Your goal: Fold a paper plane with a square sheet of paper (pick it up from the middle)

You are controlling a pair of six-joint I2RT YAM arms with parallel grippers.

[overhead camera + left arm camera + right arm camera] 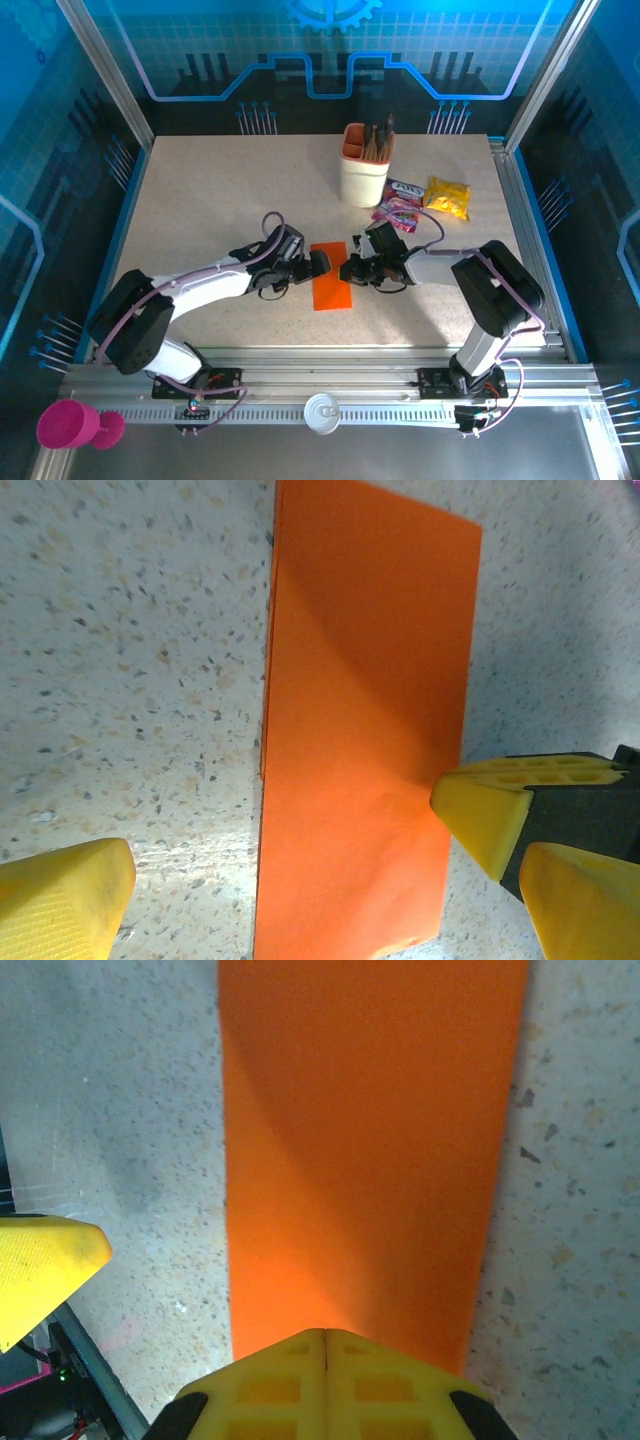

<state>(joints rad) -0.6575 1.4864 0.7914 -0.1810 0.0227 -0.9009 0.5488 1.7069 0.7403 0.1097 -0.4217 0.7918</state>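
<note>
Evidently mid-fold: the right gripper, closed, pins the halved square sheet of paper flat; the left gripper gapes open over it, probably needing a corner lifted next.

my two arms crowd the middle of the table. my left gripper, fingers spread wide, stands at the left edge of the folded orange paper. my right gripper, pinched tight, sits at its right edge, so hardly any gap lies between them. beyond my right arm the pen cup stands upright. the pink packet lies close to my right wrist, with the yellow packet to its right. the left and far-left tabletop is bare, as is the near strip between the paper and the rail.
</note>
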